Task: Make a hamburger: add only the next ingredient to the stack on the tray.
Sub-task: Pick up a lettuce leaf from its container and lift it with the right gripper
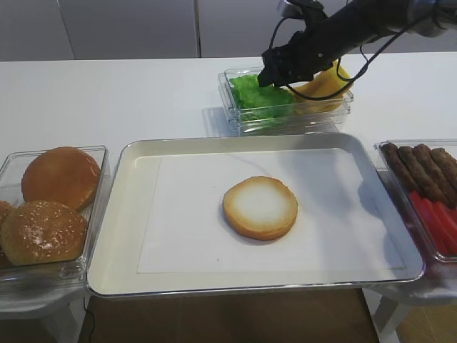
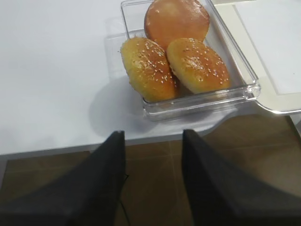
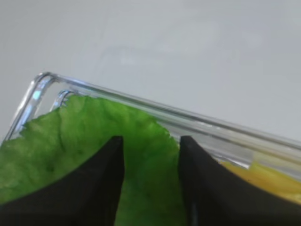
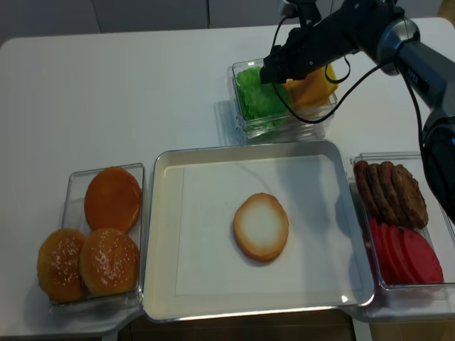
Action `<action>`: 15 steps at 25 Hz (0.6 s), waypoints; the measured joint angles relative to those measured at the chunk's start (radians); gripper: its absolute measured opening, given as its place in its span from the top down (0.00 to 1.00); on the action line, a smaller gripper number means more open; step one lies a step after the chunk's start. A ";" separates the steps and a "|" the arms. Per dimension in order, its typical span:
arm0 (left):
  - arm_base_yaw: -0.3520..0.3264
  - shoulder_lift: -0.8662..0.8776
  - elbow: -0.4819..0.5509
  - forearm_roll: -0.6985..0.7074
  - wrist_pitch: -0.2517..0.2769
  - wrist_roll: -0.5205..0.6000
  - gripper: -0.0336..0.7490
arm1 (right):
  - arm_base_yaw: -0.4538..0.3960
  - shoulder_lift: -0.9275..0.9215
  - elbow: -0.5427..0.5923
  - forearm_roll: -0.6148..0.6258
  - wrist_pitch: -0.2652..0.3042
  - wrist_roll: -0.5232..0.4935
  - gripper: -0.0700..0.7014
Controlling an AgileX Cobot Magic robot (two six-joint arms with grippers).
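- The tray (image 1: 128, 236) is placed at the lower centre of the exterior high view, with the bun base (image 1: 260, 207) lying on its paper liner (image 1: 186, 214), slightly right of the middle.
- A tub of bun tops (image 1: 53, 207) is set at the lower left, just beside the tray's left rim.
- A tub (image 1: 246, 123) is found at the upper centre, behind the tray; the lettuce leaf (image 1: 257, 94) is held in its left part and the cheese slices (image 1: 325, 86) in its right.
- The right gripper (image 1: 273, 77) is positioned over the lettuce leaf.
- A tub with patties (image 1: 421, 168) behind tomato slices (image 1: 437, 221) is placed at the right edge.
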 joint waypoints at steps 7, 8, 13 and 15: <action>0.000 0.000 0.000 0.000 0.000 0.000 0.57 | 0.000 0.000 0.000 0.000 0.004 0.000 0.67; 0.000 0.000 0.000 0.000 0.000 0.000 0.57 | 0.000 0.000 0.000 0.000 0.006 0.000 0.72; 0.000 0.000 0.000 0.000 0.000 0.000 0.57 | 0.000 0.000 0.000 0.000 0.008 -0.004 0.89; 0.000 0.000 0.000 0.000 0.000 0.000 0.57 | 0.000 0.000 0.000 0.000 0.008 -0.004 0.90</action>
